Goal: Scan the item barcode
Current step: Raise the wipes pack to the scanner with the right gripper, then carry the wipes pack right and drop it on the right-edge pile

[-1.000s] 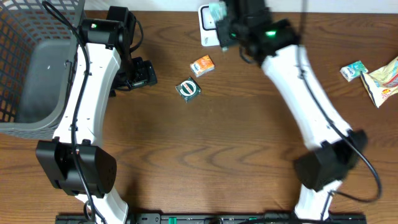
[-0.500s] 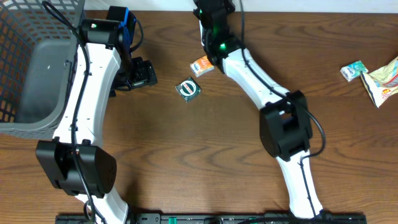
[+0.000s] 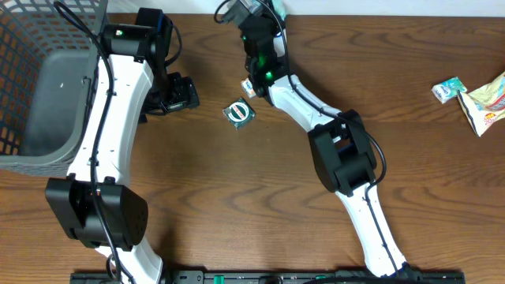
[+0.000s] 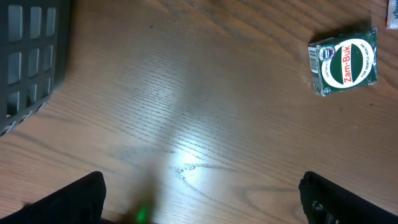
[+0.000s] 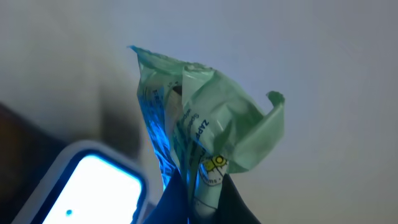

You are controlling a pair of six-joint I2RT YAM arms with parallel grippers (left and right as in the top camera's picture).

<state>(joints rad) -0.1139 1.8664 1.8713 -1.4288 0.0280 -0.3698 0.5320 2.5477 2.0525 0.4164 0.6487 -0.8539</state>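
mid surface (image 4: pixel 186 93): green Zam-Buk tin (image 4: pixel 344 60) lies flat, untouched | left side, a little farther: left hand (image 4: pixel 205 202) hovers wide open and empty, I think parked out of the way | far edge: right hand (image 5: pixel 202 196) closed tight on crumpled green packet (image 5: pixel 205 118), raised just beside the lit scanner (image 5: pixel 93 183), probably so the barcode faces the light

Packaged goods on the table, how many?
4: Zam-Buk box centre, orange box half hidden under right arm, teal packet and snack bag at right edge; more may be hidden.
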